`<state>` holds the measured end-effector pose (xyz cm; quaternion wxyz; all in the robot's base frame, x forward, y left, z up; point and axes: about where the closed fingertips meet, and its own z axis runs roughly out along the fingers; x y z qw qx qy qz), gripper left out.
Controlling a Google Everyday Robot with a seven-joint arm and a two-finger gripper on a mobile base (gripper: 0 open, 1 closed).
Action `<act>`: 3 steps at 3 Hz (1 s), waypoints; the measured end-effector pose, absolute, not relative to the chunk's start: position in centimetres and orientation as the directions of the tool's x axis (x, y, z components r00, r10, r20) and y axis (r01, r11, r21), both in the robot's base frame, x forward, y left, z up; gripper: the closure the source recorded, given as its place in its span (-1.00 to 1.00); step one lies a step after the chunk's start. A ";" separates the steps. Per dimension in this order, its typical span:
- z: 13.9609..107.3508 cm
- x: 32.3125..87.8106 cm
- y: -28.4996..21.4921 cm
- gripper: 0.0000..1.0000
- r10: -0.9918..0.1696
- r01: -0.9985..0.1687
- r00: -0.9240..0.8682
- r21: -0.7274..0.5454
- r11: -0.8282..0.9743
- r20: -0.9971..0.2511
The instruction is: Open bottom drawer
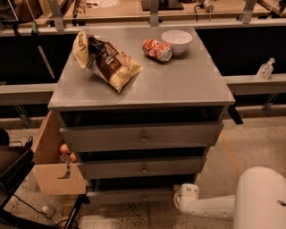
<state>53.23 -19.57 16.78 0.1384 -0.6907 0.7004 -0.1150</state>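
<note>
No text is coming through legibly: the chip bag (105, 60) lying on top of the grey cabinet (178, 82) is carrying lettering along its yellow edge and a pale label on its brown face, all too blurred to read. The red can (157, 49) lying on its side toward the back of the cabinet's top is showing white markings that cannot be read either. The end effector (184, 197) is sitting low at the cabinet's front right corner, just beside the bottom drawer (129, 196).

Place: probably a lab or workshop | Signs: wooden workbenches (134, 11), speckled floor (250, 143), loose cables (27, 210), cardboard box (53, 176) | Gripper (181, 200): low beside grey cabinet (143, 89).
</note>
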 end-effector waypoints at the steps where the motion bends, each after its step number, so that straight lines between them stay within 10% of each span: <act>1: 16.8 53.2 -19.6 0.47 -0.999 -0.936 -0.008 -0.352 0.019 -0.035; 3: 16.8 53.2 -19.6 -0.43 -0.999 -0.936 -0.008 -0.352 0.019 -0.035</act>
